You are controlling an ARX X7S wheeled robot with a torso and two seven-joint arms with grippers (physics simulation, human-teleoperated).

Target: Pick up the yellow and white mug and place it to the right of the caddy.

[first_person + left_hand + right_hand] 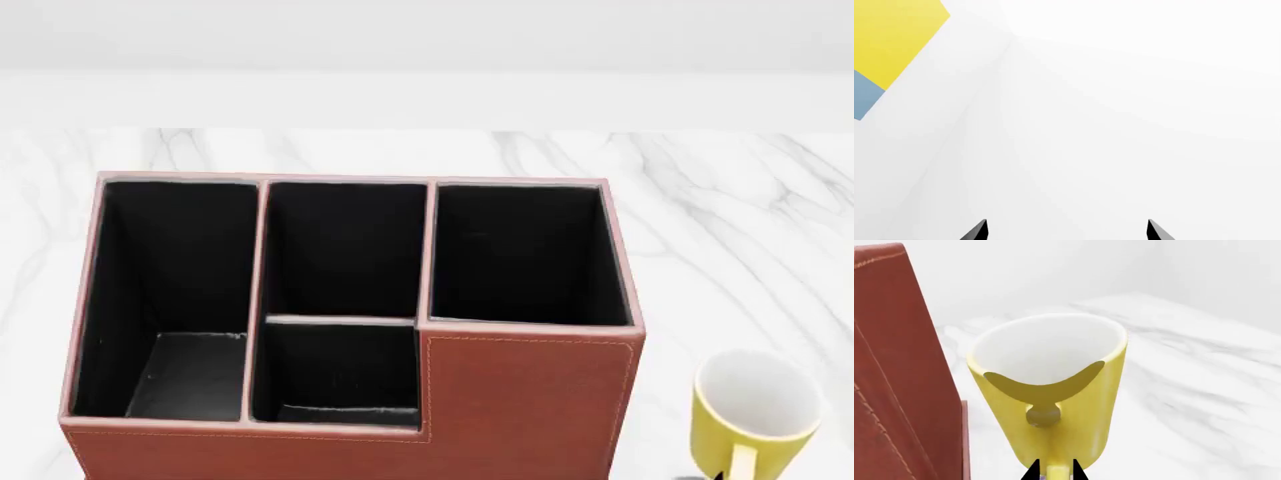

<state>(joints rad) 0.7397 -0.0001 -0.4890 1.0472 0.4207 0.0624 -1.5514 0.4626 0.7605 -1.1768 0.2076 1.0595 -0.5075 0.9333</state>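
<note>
The yellow and white mug (754,412) is just right of the caddy (527,400), near the head view's lower right corner, with its white inside showing and its handle toward me. In the right wrist view the mug (1054,385) fills the middle, beside the caddy's reddish-brown wall (894,370). My right gripper (1053,471) is shut on the mug's yellow handle, one black tip on each side. I cannot tell whether the mug's base touches the table. My left gripper (1067,227) is open and empty, facing plain white surfaces.
The caddy stands on a white marble table (747,230), which continues to the right of and behind the mug. A white wall runs behind the table. A yellow and blue panel (887,45) shows in the left wrist view.
</note>
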